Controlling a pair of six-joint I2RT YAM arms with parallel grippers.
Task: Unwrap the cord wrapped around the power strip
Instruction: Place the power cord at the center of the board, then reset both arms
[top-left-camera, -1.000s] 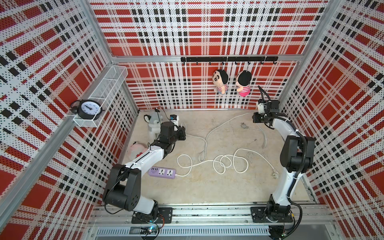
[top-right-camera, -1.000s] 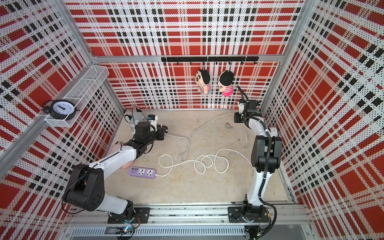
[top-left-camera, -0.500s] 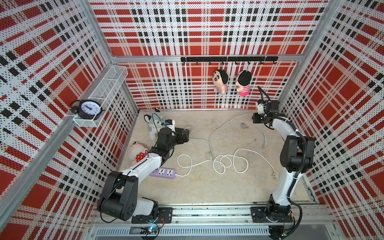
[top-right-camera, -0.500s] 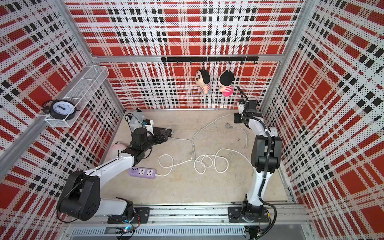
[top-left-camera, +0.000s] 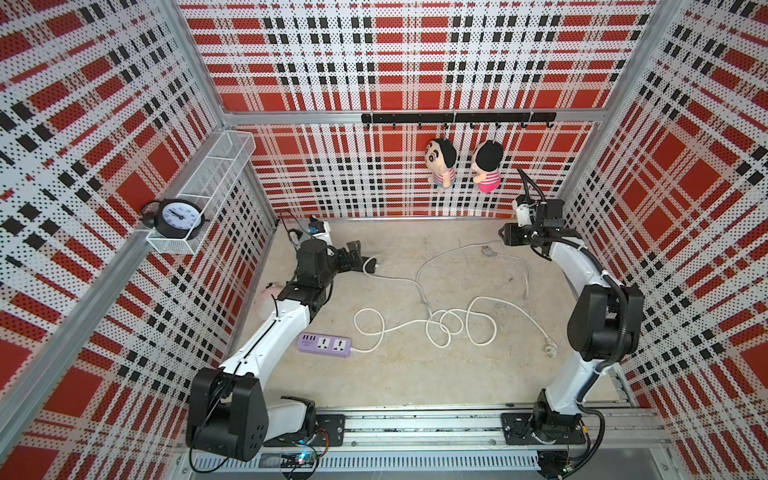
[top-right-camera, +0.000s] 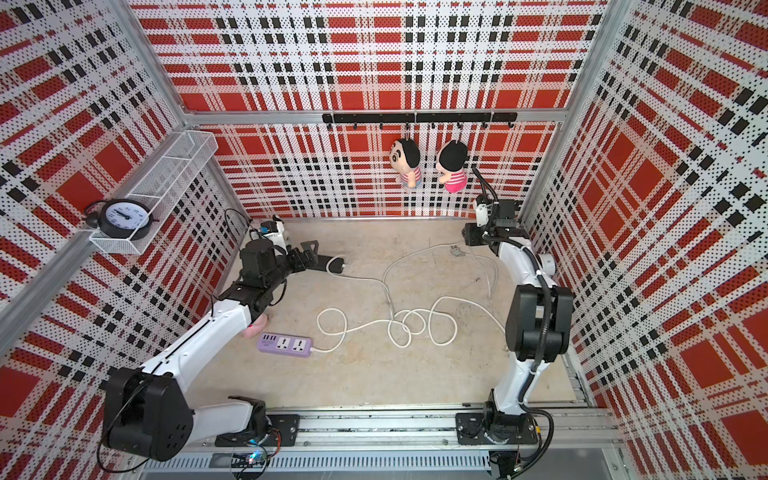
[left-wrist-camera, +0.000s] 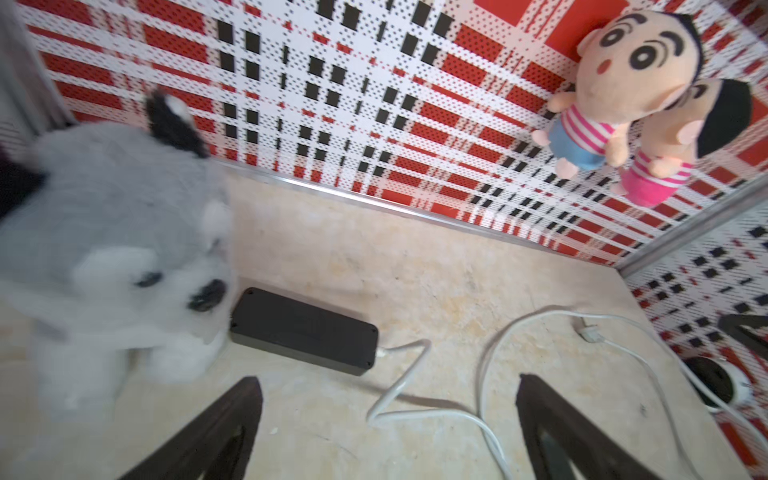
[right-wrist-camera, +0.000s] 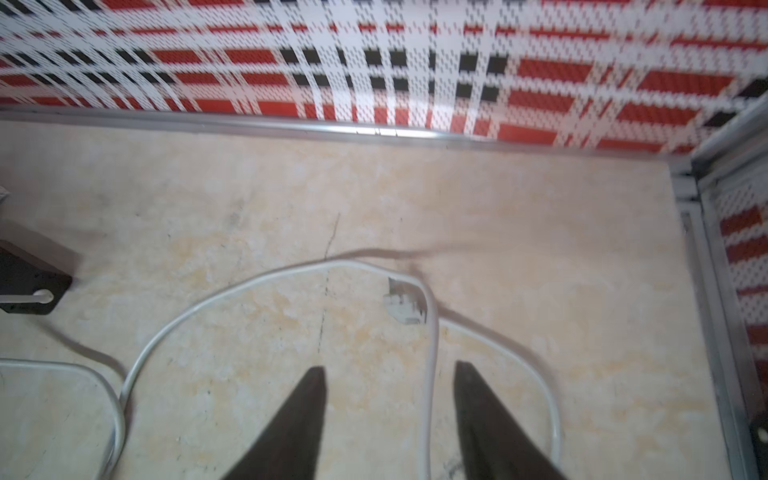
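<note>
A black power strip (left-wrist-camera: 303, 330) lies flat on the floor at the back left, seen in both top views (top-left-camera: 371, 264) (top-right-camera: 332, 264). Its white cord (left-wrist-camera: 399, 386) leaves one end and runs loose over the floor (top-left-camera: 419, 286) to a plug (right-wrist-camera: 405, 305) (top-left-camera: 487, 250) at the back right. No turns of cord lie on the strip. My left gripper (left-wrist-camera: 386, 379) (top-left-camera: 353, 254) hovers open just short of the strip, holding nothing. My right gripper (right-wrist-camera: 389, 368) (top-left-camera: 505, 237) is open above the cord near the plug, and the cord passes between its fingers untouched.
A purple power strip (top-left-camera: 325, 344) lies front left, its own white cord (top-left-camera: 453, 326) looped across the middle. A grey plush dog (left-wrist-camera: 112, 249) sits against the black strip. Two dolls (top-left-camera: 440, 164) hang on the back wall. A clock (top-left-camera: 178, 214) sits in the left wall basket.
Both grippers have gone from shut to open. The left one let go of the black strip, which now lies on the floor, and drew back. The cord has slackened but still arches off the floor near the right gripper.
</note>
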